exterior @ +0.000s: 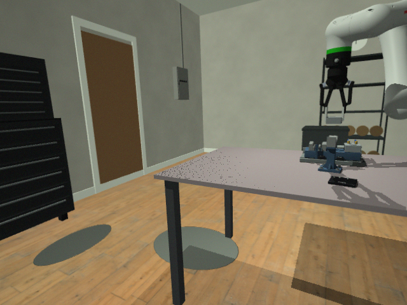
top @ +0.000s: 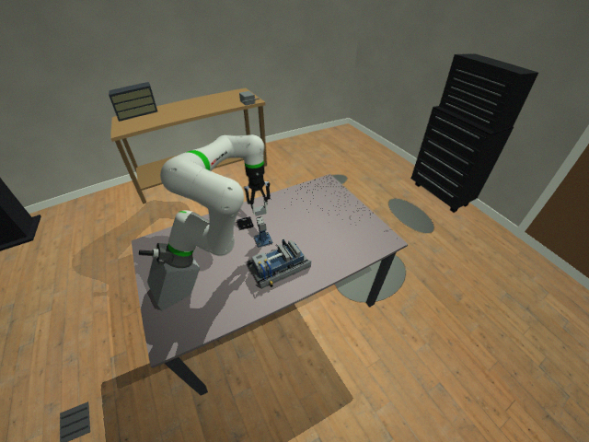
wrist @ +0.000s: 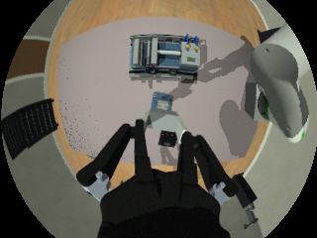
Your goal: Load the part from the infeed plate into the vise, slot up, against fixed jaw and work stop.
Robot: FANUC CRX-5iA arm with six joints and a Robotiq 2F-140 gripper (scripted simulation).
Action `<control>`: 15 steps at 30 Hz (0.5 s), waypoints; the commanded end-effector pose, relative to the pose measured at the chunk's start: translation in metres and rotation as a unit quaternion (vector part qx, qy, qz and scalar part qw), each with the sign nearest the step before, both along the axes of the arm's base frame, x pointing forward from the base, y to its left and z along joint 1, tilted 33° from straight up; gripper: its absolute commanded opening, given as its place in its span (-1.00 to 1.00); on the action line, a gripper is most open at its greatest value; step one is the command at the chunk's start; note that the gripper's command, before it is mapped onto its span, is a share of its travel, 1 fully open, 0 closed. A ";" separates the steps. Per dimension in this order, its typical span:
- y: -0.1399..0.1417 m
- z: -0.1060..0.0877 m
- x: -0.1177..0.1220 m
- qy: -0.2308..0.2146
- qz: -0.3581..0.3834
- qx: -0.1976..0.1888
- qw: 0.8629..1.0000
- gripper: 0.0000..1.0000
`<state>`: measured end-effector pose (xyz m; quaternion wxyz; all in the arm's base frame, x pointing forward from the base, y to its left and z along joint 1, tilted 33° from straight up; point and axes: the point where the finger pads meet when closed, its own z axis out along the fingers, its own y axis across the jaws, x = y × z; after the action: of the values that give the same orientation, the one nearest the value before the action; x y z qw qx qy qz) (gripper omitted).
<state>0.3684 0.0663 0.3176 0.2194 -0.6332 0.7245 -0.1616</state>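
My gripper is shut on the part, a light grey block. It holds the part in the air, well above the table. The black infeed plate lies bare on the table below. The blue V-block, with a grey top, stands just beyond it, almost under the part. The vise sits farther on, open and empty. I cannot tell which way the part's slot faces.
The grey table carries the robot base at one end. A black tool cabinet, a wooden shelf table and a metal rack stand off the table.
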 end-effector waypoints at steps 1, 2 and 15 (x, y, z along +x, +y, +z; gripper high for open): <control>0.000 0.000 0.000 0.001 -0.003 -0.005 1.000 -1.00; 0.001 0.000 0.000 0.001 -0.005 -0.008 1.000 -1.00; 0.004 0.000 0.000 0.009 -0.034 -0.056 0.998 -1.00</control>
<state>0.3688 0.0694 0.3179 0.1774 -0.6230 0.7357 -0.1977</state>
